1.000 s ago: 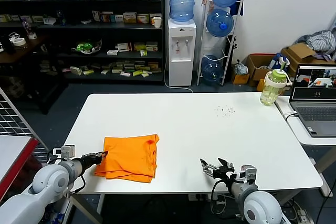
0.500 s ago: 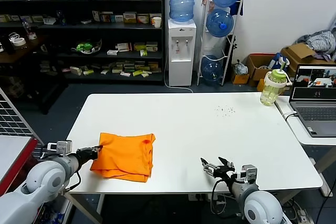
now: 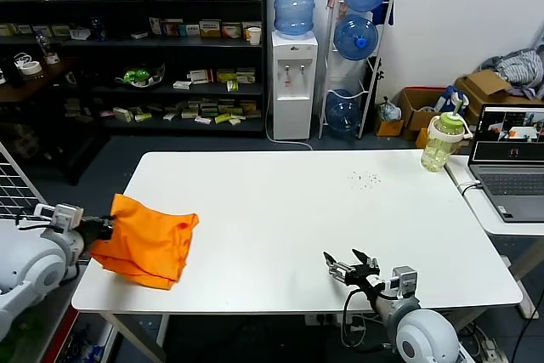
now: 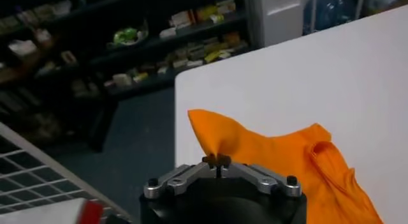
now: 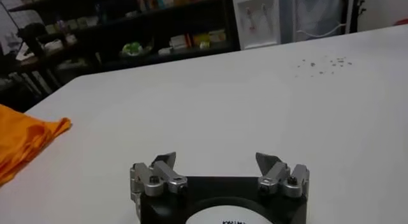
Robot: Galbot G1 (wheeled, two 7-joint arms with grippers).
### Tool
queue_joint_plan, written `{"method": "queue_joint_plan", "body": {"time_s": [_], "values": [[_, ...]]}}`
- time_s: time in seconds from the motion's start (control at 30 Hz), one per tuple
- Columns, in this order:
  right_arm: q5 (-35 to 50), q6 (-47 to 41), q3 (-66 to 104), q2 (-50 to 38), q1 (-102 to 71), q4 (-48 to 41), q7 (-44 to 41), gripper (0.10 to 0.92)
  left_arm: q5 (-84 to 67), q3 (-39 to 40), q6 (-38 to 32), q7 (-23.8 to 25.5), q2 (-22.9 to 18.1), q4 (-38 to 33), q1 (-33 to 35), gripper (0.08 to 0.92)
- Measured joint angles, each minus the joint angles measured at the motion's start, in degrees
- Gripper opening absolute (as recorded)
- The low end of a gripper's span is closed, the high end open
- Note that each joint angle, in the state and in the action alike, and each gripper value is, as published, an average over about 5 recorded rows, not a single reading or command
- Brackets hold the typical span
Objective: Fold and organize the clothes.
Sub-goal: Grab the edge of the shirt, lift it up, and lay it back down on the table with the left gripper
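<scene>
Drooping tableward, T-shirt (image 3: 146,246) hangs from left gripper (image 3: 105,228) (jaws pinched).

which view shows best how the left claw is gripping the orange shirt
The left wrist view: the left claw is shut on a pinched fold of the orange T-shirt. The head view shows the shirt at the table's left edge; the right wrist view catches only a corner.

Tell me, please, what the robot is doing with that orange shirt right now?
The left gripper is shut on a corner of the folded orange T-shirt and has it at the table's left edge, the held corner lifted and the near part hanging over the rim. The right gripper waits open above the near right part of the table, holding nothing. A green bottle and a laptop sit at the far right.
</scene>
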Motion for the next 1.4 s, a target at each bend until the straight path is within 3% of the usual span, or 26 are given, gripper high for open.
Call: {"method": "queue_joint_plan", "body": {"time_s": [0.23,0.4,0.67,1.03,1.4], "values": [[-1.6,0.9,1.3,0.7,-1.0,0.8,-0.3,0.823,-0.6,0.0,0.5,-1.6,2.5,0.3,0.6,0.097],[-3.4,0.9,3.0,1.4,-2.4,1.7,0.0,0.823,-7.5,2.6,0.6,-6.3,-0.8,-4.1,-0.6,0.097],[-5.9,1.0,7.9,2.9,-7.6,3.9,0.3,0.823,-19.5,16.1,-0.1,-15.9,-16.0,-6.7,-13.2,0.097],[-7.1,0.6,12.9,4.5,-12.3,5.2,0.9,0.823,-21.5,31.4,-0.8,-21.7,-41.4,6.9,-29.5,0.097],[-7.0,0.5,13.5,4.1,-12.3,4.9,1.1,0.823,-18.0,37.1,-1.7,-24.3,-55.7,17.0,-34.7,0.097]]}}
